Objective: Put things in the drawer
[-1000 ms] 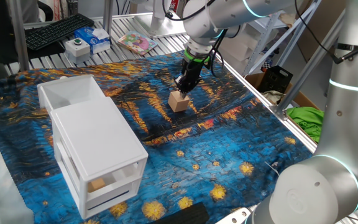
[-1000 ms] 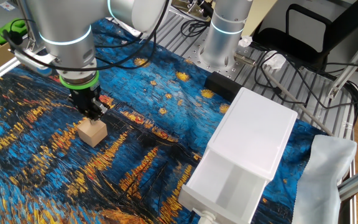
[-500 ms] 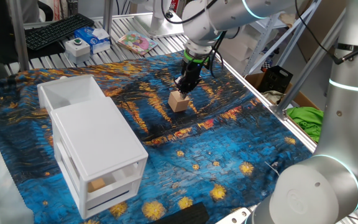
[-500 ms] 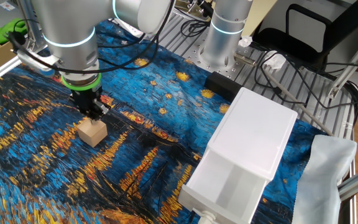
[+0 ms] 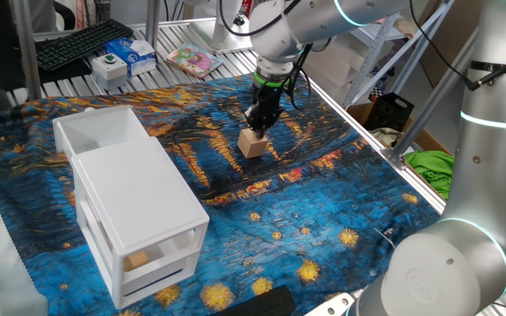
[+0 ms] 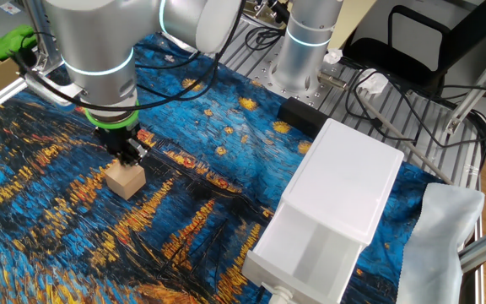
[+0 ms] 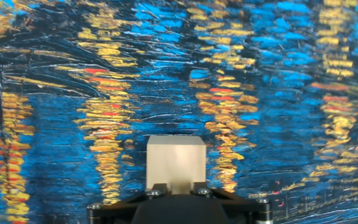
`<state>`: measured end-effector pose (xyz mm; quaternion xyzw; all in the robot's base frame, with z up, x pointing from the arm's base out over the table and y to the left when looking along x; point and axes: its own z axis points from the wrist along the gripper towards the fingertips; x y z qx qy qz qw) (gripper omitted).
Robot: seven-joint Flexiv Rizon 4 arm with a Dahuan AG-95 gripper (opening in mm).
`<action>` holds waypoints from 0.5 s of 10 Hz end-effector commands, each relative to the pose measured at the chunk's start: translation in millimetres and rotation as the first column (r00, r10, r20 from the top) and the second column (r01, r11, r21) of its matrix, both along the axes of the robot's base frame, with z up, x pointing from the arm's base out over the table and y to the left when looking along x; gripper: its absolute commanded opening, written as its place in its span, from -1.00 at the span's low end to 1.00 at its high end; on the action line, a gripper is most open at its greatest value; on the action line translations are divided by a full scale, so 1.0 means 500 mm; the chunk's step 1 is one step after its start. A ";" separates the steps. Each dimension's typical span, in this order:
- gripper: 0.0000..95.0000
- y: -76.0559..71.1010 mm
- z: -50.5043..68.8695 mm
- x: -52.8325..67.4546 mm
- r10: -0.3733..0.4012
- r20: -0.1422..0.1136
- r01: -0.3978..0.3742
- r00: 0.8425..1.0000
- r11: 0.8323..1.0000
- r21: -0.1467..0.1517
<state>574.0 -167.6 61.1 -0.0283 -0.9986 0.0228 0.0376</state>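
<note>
One fixed view: block (image 5: 137, 260) inside lower drawer (image 5: 152, 258).

Starry blue-and-gold painted cloth (image 5: 323, 211) covering the table; black keyboard (image 5: 82, 44) and blue box (image 5: 133, 53) beyond; green fabric (image 5: 433, 167) at the side.

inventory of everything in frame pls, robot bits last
wooden cube: 1, light tan, on the cloth under the gripper
second block: 1, tan, inside a lower see-through drawer
cabinet: 1, white, on the cloth
top drawer: 1, white, pulled open, looks empty
tablecloth: 1, blue and yellow, covers table
keyboard: 1, black, far edge
green cloth: 1, beside table
arm: 1, silver
gripper: 1, black, pointing down at the cube
</note>
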 end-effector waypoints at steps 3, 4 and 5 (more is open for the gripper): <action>1.00 -0.002 -0.002 0.004 -0.016 -0.016 0.016 1.000 1.000 -0.003; 1.00 -0.002 -0.002 0.004 -0.025 -0.015 0.025 1.000 1.000 0.001; 1.00 -0.002 -0.002 0.004 -0.028 -0.014 0.028 1.000 1.000 0.005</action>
